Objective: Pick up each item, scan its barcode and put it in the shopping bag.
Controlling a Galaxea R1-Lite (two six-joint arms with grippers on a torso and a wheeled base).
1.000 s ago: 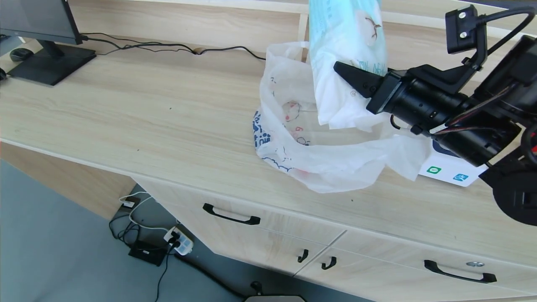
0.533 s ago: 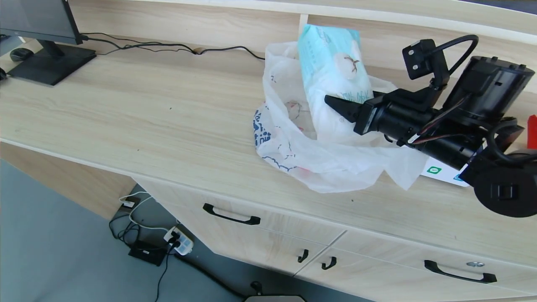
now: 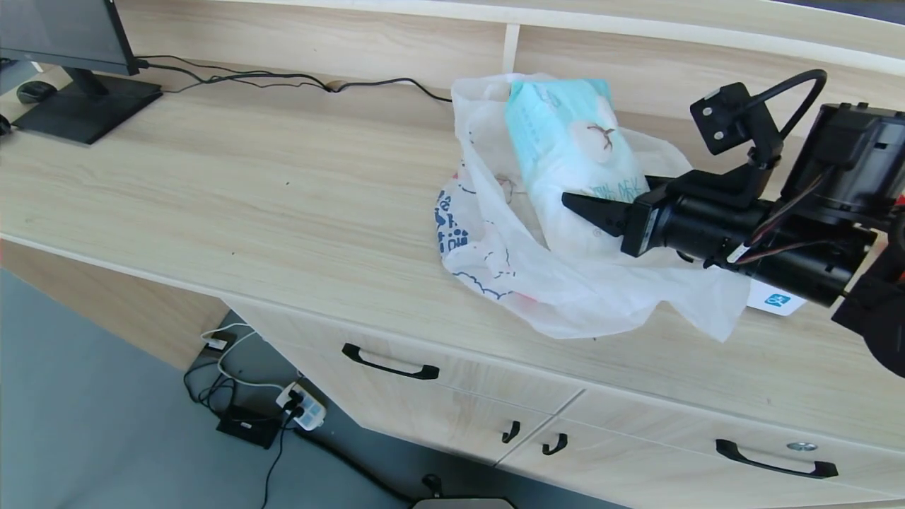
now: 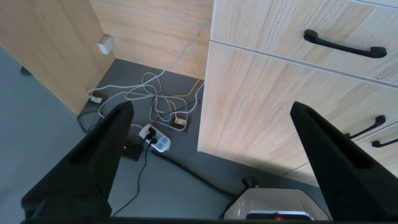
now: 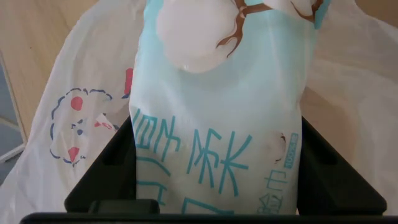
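Observation:
A pale blue and white soft pack (image 3: 565, 145) with a cotton-flower picture stands tilted inside the mouth of the white plastic shopping bag (image 3: 509, 265) on the wooden counter. My right gripper (image 3: 594, 208) comes in from the right and is shut on the pack's lower end. In the right wrist view the pack (image 5: 217, 124) sits between the two black fingers (image 5: 102, 171), with the bag (image 5: 81, 118) behind it. My left gripper (image 4: 211, 162) hangs open below the counter edge, facing the drawer fronts and the floor, with nothing between its fingers.
A white box (image 3: 776, 302) with coloured icons lies under my right arm. A monitor stand (image 3: 85, 99), a mouse (image 3: 35, 90) and cables (image 3: 283, 78) occupy the far left. A raised back ledge (image 3: 509, 42) runs behind the bag. Drawers with black handles (image 3: 389, 362) are below.
My right gripper has brought the pack down from high above the bag into its mouth. The bag has shifted slightly to the right.

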